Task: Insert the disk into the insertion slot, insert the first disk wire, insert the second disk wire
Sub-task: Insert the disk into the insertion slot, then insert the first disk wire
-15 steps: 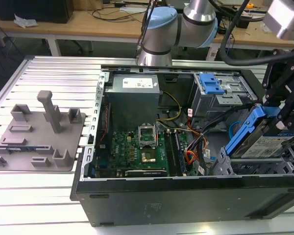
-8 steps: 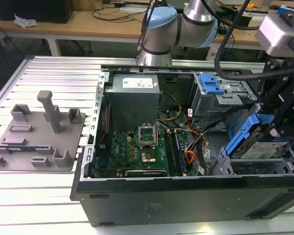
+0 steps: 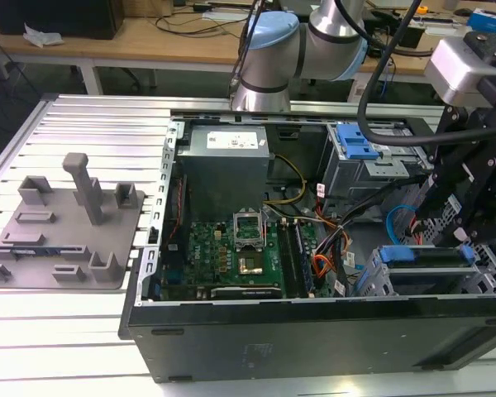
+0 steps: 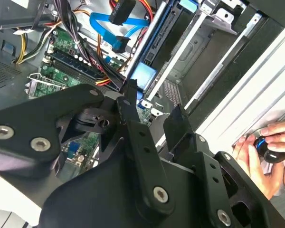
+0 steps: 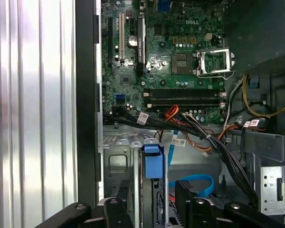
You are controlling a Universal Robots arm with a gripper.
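The slotted aluminium desk [image 3: 83,124] is carrying an open computer case [image 3: 314,339], with a grey moulded fixture [image 3: 58,240] lying beside it on the exterior view's left. Inside the case, the green motherboard [image 5: 180,61] is taking up the middle, and a grey perforated drive cage is sitting at the near corner on the exterior view's right. Its low bay is the insertion slot [image 3: 379,285]. The disk [image 3: 426,258] is resting in that slot, its bright blue carrier showing along the top edge. Whether it is fully home cannot be told. The end effector [image 5: 154,190] is hanging just over the disk with its black fingers [image 5: 185,199] apart on either side of the carrier's blue tab [image 5: 152,161], and it is gripping nothing. The disk is likely to handle as a stiff, fairly dense slab that takes knocks badly, so the blue carrier's long edges look like the safest hold, away from the connector end. A blue data cable [image 5: 194,183] is lying in a loop beside the cage, and a black wire bundle [image 5: 213,142] is running past it. Neither appears plugged into the disk. A person's hands are holding a small black device at the desk's edge, outside the case.
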